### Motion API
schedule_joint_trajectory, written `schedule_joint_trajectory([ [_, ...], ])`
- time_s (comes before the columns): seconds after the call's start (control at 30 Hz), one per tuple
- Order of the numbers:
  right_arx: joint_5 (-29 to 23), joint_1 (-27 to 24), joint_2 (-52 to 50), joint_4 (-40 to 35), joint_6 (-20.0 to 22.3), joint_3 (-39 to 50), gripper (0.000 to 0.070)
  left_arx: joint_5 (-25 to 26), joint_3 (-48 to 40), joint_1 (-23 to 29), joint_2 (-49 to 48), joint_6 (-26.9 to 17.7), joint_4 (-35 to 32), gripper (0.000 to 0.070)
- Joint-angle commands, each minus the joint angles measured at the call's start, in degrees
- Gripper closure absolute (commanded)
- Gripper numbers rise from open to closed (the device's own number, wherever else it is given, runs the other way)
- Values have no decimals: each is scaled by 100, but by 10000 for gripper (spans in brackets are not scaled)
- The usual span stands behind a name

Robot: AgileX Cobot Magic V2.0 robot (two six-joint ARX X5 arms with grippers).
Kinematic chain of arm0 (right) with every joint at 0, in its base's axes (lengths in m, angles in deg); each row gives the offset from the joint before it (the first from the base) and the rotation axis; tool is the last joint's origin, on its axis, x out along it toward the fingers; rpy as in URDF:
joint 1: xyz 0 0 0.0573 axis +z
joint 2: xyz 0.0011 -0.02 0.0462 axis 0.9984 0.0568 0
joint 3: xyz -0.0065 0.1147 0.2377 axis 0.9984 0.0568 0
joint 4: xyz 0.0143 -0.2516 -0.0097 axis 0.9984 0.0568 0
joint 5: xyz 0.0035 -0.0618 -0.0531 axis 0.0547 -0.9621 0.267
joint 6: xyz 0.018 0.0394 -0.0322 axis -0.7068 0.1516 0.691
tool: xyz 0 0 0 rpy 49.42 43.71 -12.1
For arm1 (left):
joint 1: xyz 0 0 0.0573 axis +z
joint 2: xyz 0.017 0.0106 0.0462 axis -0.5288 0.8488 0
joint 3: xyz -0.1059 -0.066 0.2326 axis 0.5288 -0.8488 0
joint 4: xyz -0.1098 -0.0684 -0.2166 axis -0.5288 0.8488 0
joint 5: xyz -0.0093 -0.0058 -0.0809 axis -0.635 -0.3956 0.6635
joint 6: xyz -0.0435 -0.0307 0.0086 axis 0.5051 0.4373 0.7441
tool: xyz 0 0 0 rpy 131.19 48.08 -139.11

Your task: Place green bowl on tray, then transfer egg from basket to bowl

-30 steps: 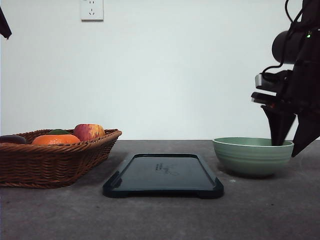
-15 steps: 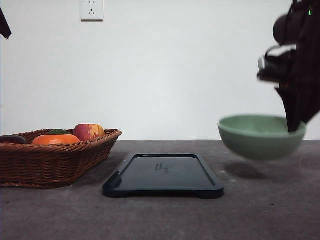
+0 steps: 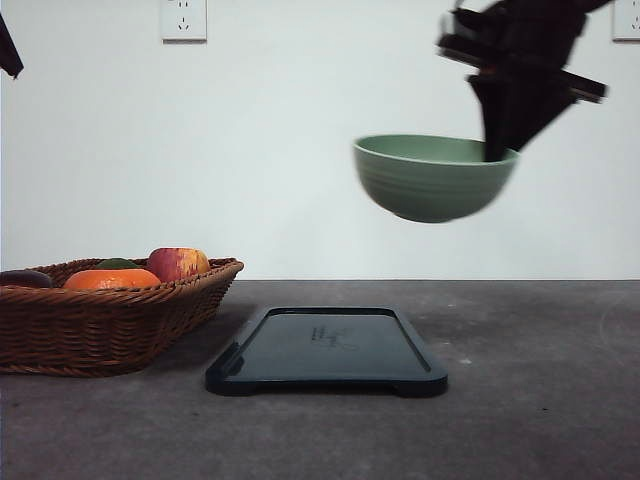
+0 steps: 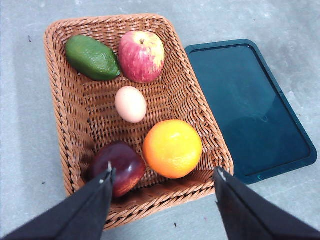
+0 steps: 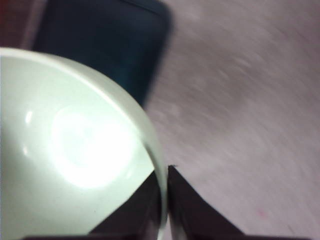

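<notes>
The green bowl [image 3: 430, 178] hangs high in the air, up and to the right of the dark tray [image 3: 326, 350], with my right gripper [image 3: 497, 150] shut on its right rim. Seen from the right wrist, the bowl [image 5: 75, 150] shows its pale inside, the rim pinched between the fingers [image 5: 162, 200], and the tray [image 5: 105, 45] lies beyond. The wicker basket [image 3: 100, 315] stands at the left. From above, the egg [image 4: 131, 104] lies in the middle of the basket [image 4: 65, 115]. My left gripper [image 4: 162, 200] hovers open above the basket's near side.
The basket also holds an apple [image 4: 142, 55], an avocado [image 4: 93, 57], an orange [image 4: 172, 148] and a dark red fruit [image 4: 120, 167]. Bare grey table [image 3: 540, 400] lies right of the tray. A wall socket [image 3: 183, 20] is on the back wall.
The right gripper lifted the bowl off the table at the right and carried it up and to the left, toward the tray. Basket and tray stayed put.
</notes>
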Motion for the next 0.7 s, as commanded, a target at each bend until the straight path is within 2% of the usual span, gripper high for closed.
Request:
schedule_joint_trajectory([
  [0.0, 26, 126, 293, -18, -47, -207, 700, 12, 118, -4, 43, 17, -67, 305],
  [0.33, 197, 630, 1409, -11, -127, -1102, 700, 12, 118, -4, 115, 0, -66, 305],
  [0.67, 303, 728, 2271, 1, -170, -1504, 700, 12, 118, -4, 148, 0, -66, 305],
])
